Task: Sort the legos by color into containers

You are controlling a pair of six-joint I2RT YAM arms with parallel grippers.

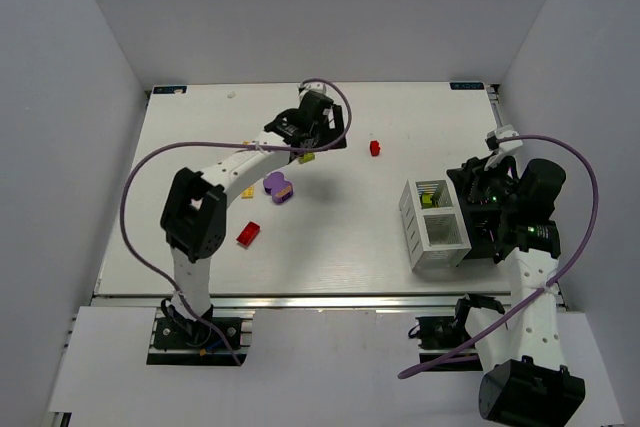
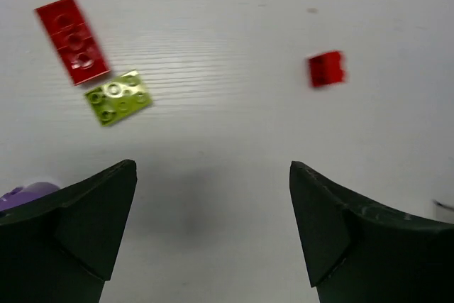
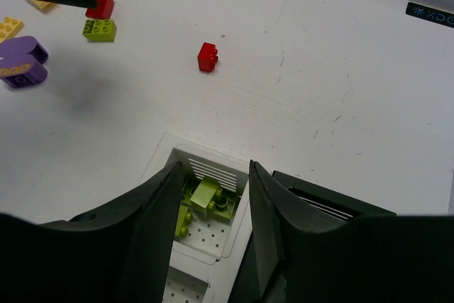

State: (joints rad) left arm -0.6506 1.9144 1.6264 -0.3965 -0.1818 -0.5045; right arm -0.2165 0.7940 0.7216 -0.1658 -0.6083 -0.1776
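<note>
The containers [image 1: 437, 237] stand at the right. My right gripper [image 3: 215, 169] hangs over their far white compartment [image 3: 213, 246], jaws apart with nothing between them. Lime legos [image 3: 206, 195] lie inside that compartment. My left gripper [image 2: 213, 172] is wide open and empty above bare table. Ahead of it lie a long red lego [image 2: 72, 39], a lime lego [image 2: 118, 96] and a small red lego [image 2: 326, 69]. The purple piece [image 2: 28, 193] shows at the left finger's edge. In the top view the left gripper [image 1: 312, 143] is far-centre and the right gripper [image 1: 465, 197] sits over the containers.
A yellow lego [image 1: 247, 192] lies beside the purple piece [image 1: 278, 186], and another red lego [image 1: 248, 234] sits nearer the left arm. The small red lego [image 1: 375, 147] lies alone between the grippers. White walls enclose the table on three sides.
</note>
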